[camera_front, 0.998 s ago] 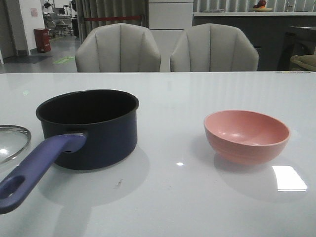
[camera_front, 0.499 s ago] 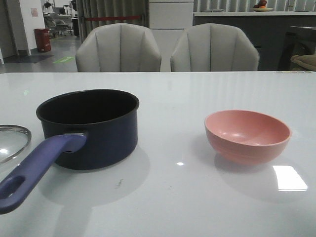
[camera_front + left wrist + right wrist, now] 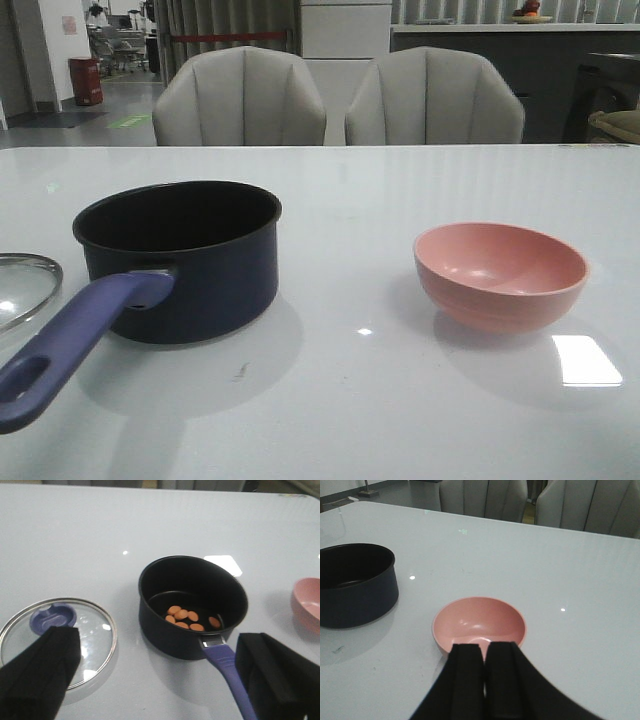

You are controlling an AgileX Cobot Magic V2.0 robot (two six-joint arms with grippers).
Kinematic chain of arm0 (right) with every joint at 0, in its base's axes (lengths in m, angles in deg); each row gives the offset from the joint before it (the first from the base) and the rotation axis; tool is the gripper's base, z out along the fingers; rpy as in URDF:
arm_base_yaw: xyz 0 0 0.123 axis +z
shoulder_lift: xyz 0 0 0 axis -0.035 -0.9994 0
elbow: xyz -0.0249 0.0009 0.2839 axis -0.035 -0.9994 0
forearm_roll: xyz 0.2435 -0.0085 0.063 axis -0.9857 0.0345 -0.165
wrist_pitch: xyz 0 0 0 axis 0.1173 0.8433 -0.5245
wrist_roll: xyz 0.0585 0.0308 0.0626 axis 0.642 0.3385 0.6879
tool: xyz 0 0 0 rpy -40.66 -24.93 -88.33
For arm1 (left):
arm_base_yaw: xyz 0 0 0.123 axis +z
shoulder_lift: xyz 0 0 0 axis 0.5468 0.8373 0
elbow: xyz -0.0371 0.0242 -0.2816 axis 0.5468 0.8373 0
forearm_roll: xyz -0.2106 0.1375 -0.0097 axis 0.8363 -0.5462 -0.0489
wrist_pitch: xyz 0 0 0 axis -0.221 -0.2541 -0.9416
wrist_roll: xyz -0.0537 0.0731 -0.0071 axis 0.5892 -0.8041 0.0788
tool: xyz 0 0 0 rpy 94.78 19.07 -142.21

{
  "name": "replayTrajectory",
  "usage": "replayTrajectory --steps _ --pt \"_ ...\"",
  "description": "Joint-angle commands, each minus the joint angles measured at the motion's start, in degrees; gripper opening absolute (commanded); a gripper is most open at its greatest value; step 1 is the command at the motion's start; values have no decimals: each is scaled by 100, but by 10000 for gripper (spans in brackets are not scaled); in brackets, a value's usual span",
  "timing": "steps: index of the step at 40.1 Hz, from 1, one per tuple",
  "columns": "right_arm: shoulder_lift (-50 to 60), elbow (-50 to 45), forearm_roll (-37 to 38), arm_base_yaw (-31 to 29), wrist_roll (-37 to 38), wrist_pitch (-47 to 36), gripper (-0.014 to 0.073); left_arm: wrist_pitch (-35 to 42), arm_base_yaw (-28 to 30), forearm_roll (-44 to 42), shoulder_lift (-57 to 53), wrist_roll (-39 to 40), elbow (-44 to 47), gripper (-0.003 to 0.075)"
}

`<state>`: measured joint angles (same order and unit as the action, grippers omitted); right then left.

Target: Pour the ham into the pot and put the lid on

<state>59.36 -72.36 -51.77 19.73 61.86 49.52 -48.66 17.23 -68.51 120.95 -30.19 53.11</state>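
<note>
1. The bench [image 3: 400,400] is white and glossy, mirroring lights.
2. The pot [image 3: 192,605] has a matt black interior; its handle [image 3: 70,345] looks like smooth blue-purple plastic.
3. The lid [image 3: 95,645] is clear glass with a shiny metal rim.
4. The pink bowl [image 3: 500,275] looks smooth, semi-matt plastic.

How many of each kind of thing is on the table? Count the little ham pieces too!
Ham pieces, inside the pot: 7
Saucepan: 1
Glass lid, lying on the table beside the pot: 1
Pink bowl, empty: 1
Total: 10
</note>
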Motion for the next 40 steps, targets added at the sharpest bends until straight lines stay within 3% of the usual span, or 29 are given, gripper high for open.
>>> replayTrajectory --steps 1,14,30,40 --pt "-18 171 -43 9 -35 -468 161 193 417 -41 661 210 -546 659" --pt "-18 171 -43 9 -35 -461 161 -1076 1771 441 3044 210 -2193 659" --pt "-18 171 -43 9 -35 -447 161 -2568 1837 309 5562 161 -4086 659" --pt "-18 171 -43 9 -35 -443 161 -2826 1837 229 6387 161 -4845 659"
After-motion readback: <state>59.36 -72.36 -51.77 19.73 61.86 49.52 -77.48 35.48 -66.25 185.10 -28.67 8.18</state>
